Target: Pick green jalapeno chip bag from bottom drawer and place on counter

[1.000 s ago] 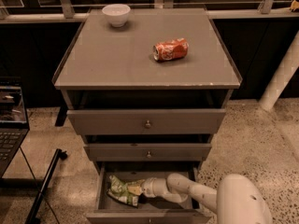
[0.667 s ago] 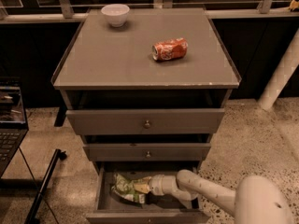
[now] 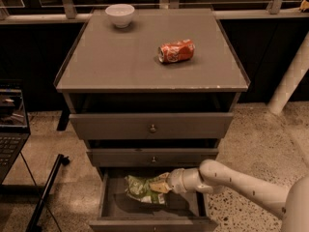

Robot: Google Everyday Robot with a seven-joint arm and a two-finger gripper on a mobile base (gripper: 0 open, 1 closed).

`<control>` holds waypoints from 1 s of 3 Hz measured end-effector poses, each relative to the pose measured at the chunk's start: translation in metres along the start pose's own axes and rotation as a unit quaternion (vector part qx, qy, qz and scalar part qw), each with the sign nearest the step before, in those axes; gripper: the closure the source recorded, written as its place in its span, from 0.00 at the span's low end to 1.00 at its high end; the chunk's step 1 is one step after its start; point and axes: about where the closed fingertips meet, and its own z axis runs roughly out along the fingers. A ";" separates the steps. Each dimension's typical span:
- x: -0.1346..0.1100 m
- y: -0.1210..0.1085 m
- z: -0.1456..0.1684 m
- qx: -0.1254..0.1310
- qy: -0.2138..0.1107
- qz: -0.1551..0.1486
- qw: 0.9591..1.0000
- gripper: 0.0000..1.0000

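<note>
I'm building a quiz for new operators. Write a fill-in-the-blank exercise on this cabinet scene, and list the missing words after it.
1. The green jalapeno chip bag hangs in the gripper over the bottom drawer, which is pulled ____.
2. The gripper holds the bag up, above the ____ drawer.
3. On the counter, the soda can lies on its ____.
4. The bowl near the counter's back edge is coloured ____.

Missing words: open; bottom; side; white.
</note>
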 end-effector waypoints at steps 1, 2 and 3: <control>-0.010 0.010 0.001 -0.004 0.002 0.001 1.000 1.00; -0.054 0.043 -0.022 0.013 -0.014 -0.009 1.000 1.00; -0.109 0.107 -0.056 0.038 -0.025 -0.040 0.998 1.00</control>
